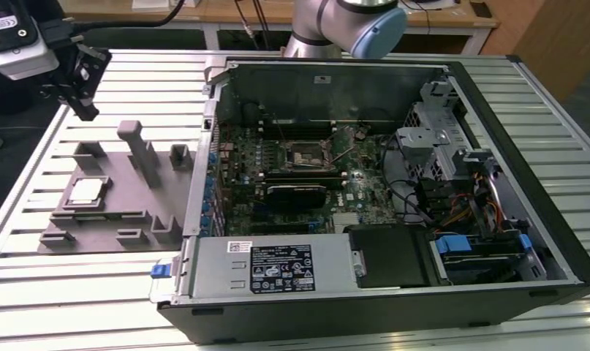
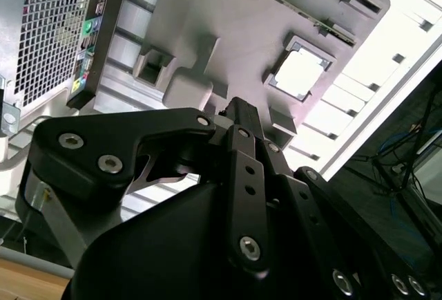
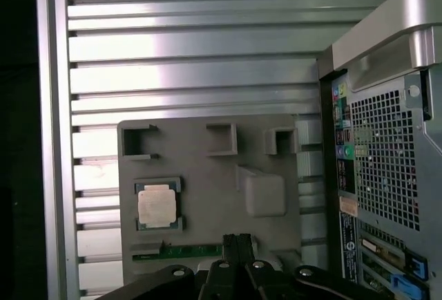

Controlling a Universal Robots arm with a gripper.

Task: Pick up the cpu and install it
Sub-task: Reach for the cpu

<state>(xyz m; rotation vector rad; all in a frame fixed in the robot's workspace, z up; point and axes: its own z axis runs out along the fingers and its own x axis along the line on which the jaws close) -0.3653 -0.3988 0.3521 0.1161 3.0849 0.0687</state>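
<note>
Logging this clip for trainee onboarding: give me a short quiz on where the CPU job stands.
1. True or false: the cpu already sits in the motherboard socket.
2. The claw is: A) clamped on the cpu; B) shut, empty, apart from the cpu; C) touching the motherboard.
3. In the exterior view, the grey fixture holding the cpu lies on which side of the computer case?
Key: 1 false; 2 B; 3 the exterior view's left.

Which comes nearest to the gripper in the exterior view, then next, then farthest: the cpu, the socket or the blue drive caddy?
1. cpu, on the grey fixture at the exterior view's left, close by the gripper.
2. socket, on the motherboard.
3. blue drive caddy, in the case at the exterior view's right.
</note>
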